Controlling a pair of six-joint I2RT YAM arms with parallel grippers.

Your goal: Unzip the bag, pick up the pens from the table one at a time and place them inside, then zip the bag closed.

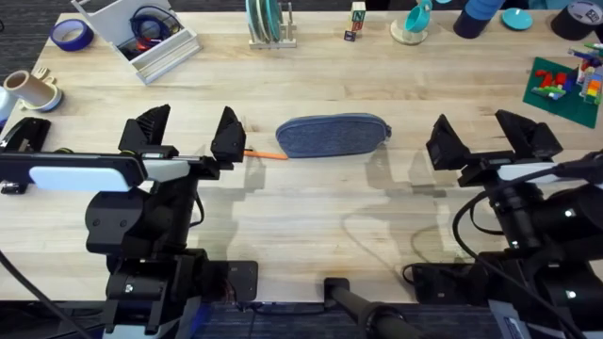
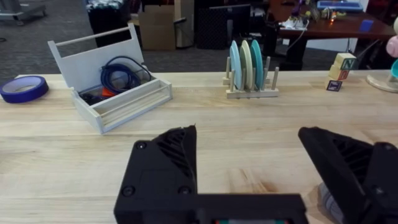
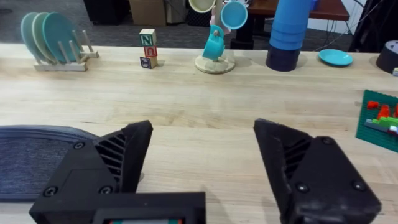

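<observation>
The pale plank desk (image 1: 311,202) carries a plate rack (image 1: 268,24), a white tray (image 1: 141,38) and tape rolls along its far edge. The blue-grey bag (image 1: 334,136) lies mid-desk, zipped, an orange pen (image 1: 267,153) just beside its left end. Both the left fingers (image 1: 188,134) and right fingers (image 1: 482,134) are spread wide, holding nothing.

Wooden table (image 1: 311,212) with bag (image 1: 333,136), pen (image 1: 267,153), plate rack (image 1: 270,25).

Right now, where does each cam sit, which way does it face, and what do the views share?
Overhead: above the arm bases, looking down and forward at the bag between the left pincer and right pincer.
Left wrist: on the left arm, facing the table's far edge; own open fingers.
Right wrist: same on the right; own open fingers, the bag's end.
Shared: plate rack in all three.
</observation>
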